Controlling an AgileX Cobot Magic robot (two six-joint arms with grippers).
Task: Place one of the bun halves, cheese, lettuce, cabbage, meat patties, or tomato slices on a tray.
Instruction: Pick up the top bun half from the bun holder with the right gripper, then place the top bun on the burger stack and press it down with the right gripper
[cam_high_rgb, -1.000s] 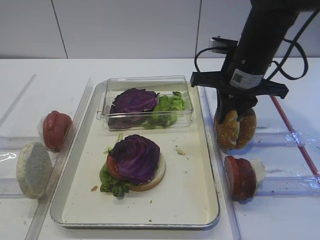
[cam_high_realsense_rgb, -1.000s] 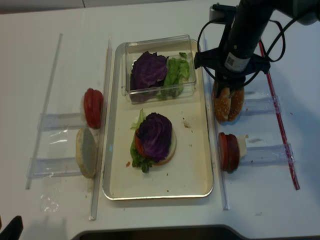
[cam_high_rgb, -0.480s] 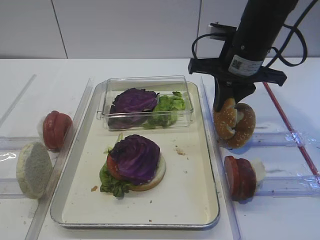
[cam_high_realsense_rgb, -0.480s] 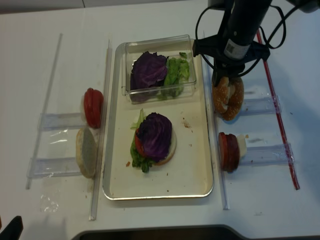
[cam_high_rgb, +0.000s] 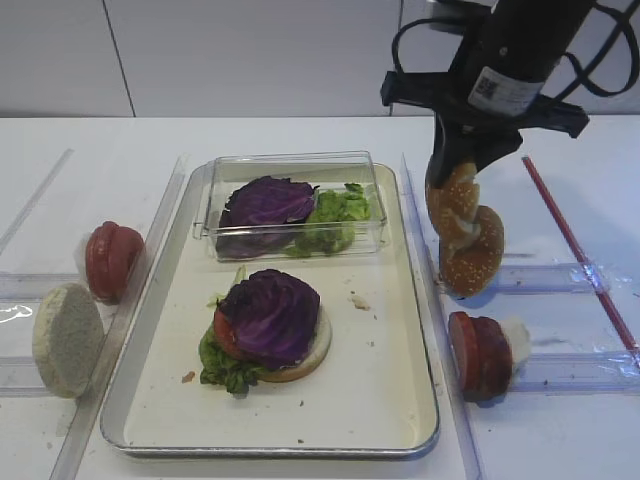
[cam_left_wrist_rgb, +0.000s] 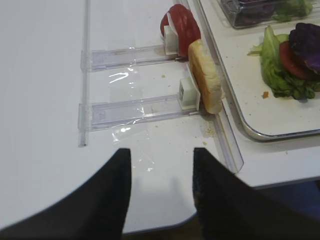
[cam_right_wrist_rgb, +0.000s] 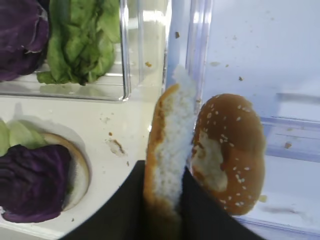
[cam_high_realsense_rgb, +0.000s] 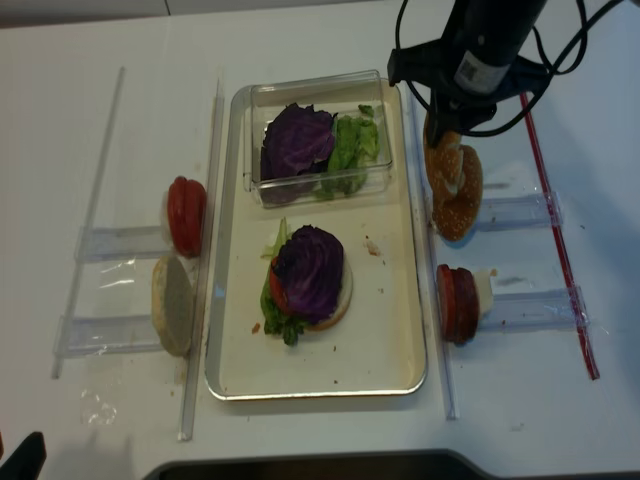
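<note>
The right gripper (cam_right_wrist_rgb: 164, 200) has gone up, clenched on the bun (cam_right_wrist_rgb: 170, 125). The bun now hangs just right of the tray (cam_high_rgb: 380, 380). Across the tray, the left gripper (cam_left_wrist_rgb: 160, 190) waits, let go. Best, I think, to carry the bun left over the cabbage (cam_high_rgb: 270, 312) stack and go down slowly. Nearer the front, a patchy bun (cam_high_rgb: 473, 255) touches it and might tag along.

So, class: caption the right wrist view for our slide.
Right gripper lifts a bun half beside the tray.
</note>
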